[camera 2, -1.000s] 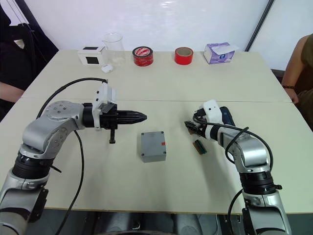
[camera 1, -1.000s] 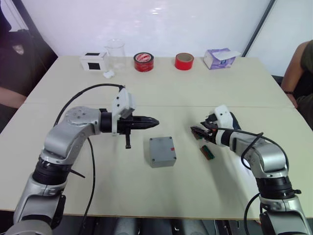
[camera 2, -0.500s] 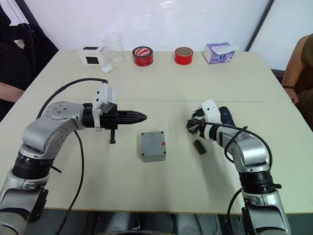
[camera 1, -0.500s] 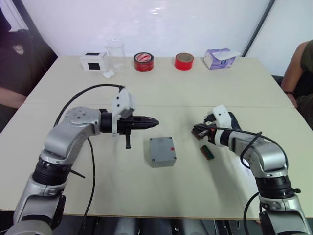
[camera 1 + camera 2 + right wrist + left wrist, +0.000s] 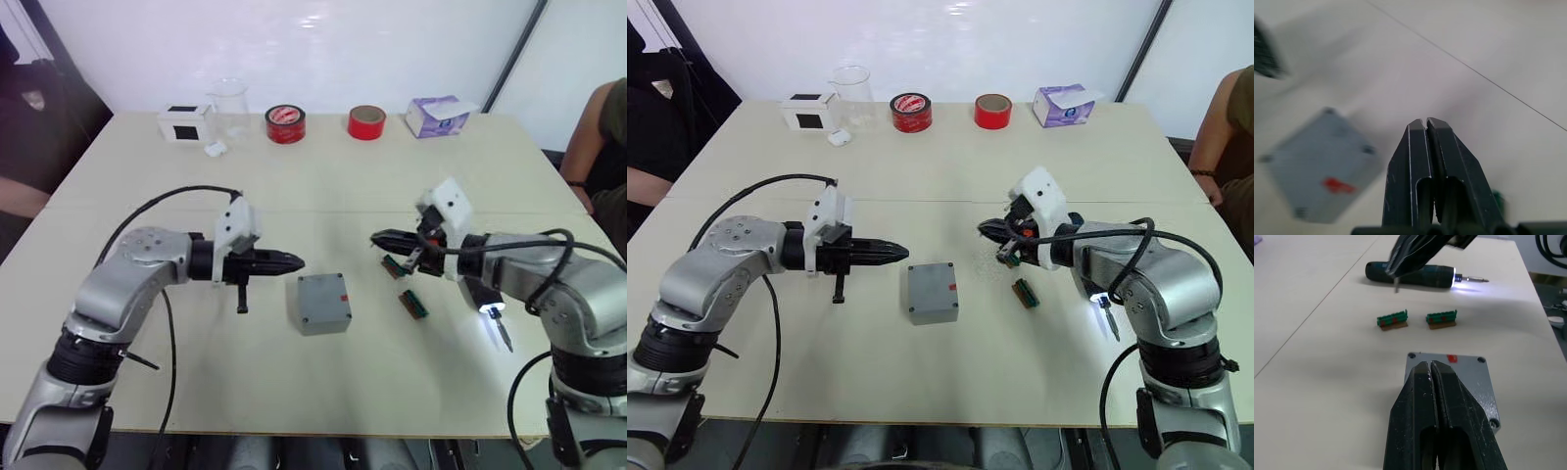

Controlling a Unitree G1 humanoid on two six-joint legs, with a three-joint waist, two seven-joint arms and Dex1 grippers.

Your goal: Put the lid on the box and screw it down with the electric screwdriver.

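Sitting near the middle of the table (image 5: 127,157) is one grey box (image 5: 324,303) with its lid (image 5: 1459,377) already on, one red mark showing on top. One left claw (image 5: 290,262) is hovering at its 9 o'clock, fingers pressed together, holding nothing. One right claw (image 5: 382,238) is hanging at the box's 1 o'clock, fingers likewise closed but holding a small screw. One electric screwdriver (image 5: 1415,274) is lying at 3 o'clock, tip light glowing, beside two green connectors (image 5: 1392,320). Two tape rolls (image 5: 283,123) are standing at 12 o'clock.

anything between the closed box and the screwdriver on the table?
Yes: two small green terminal blocks lie side by side between the box and the electric screwdriver, clearest in the left wrist view.
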